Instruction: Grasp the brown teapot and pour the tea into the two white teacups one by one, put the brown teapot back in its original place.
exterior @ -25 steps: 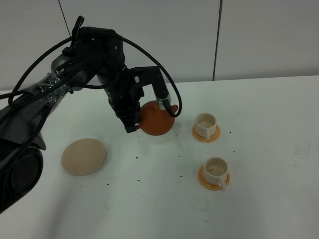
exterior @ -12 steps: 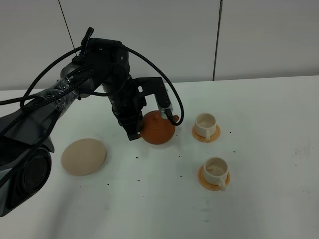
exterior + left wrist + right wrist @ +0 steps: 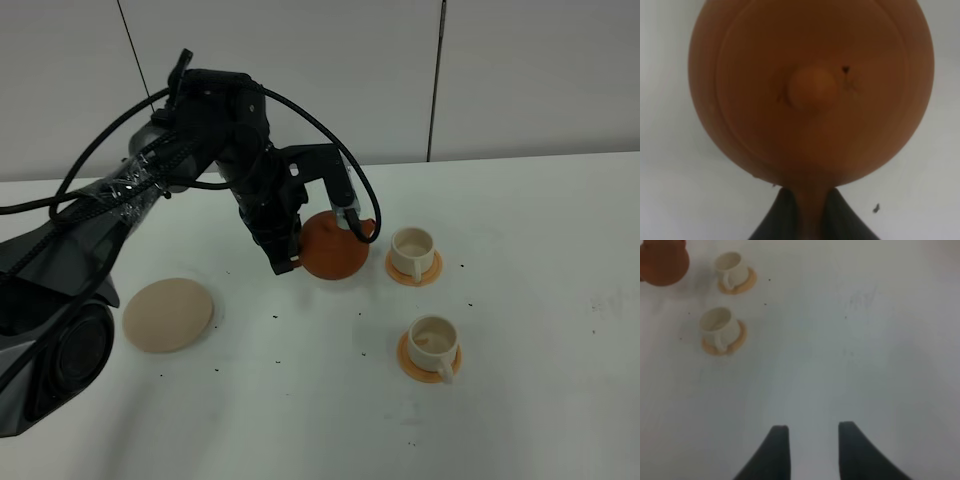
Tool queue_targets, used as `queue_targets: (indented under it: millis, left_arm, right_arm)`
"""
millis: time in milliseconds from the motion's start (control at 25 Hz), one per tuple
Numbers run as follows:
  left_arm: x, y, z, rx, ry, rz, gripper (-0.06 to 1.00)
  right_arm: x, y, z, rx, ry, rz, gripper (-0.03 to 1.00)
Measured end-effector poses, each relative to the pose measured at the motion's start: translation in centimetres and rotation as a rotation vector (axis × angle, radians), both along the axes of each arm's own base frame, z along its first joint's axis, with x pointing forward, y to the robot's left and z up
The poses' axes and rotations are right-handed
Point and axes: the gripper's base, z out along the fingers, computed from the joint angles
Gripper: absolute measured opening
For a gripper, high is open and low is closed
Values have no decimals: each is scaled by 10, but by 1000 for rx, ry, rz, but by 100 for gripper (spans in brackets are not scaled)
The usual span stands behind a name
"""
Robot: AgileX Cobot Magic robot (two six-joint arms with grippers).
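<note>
The brown teapot [image 3: 333, 250] hangs above the table just left of the far white teacup [image 3: 412, 249], its spout toward that cup. My left gripper [image 3: 296, 254] is shut on the teapot's handle. In the left wrist view the teapot [image 3: 810, 90] fills the frame, with its lid knob in the centre and the handle clamped between the dark fingers [image 3: 777, 220]. The near teacup [image 3: 432, 339] stands on its orange saucer [image 3: 408, 366]. The beige plate [image 3: 168, 314] lies bare at the left. No tea shows. My right gripper [image 3: 812, 440] is open over bare table, away from the cups [image 3: 731, 267].
The white table [image 3: 540, 400] carries small dark specks around the cups. The far cup's orange saucer [image 3: 432, 272] is close to the teapot. A wall with panel seams stands behind the table. The left arm's cables loop above the teapot.
My left gripper has carried the teapot to the right, from mid-table to right beside the far cup. The cups and plate have not moved.
</note>
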Motion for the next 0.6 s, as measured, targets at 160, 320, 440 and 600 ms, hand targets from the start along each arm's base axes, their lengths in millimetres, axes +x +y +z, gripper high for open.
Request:
queue_targets:
  millis: [160,320,440,600]
  left_arm:
    - [0,-5,-9,5,14,-10,17]
    - [-2,-9,-9,5,13,-17,17]
    - [-2,-9,-9,5,13,-19,17]
    - [-2,-9,-9,5,13,-19,17]
  right_arm:
    - [0,0,0,1,0,1,24]
    - [0,0,0,1,0,1,24]
    - [0,0,0,1,0,1,24]
    - [0,0,0,2,0,1,24]
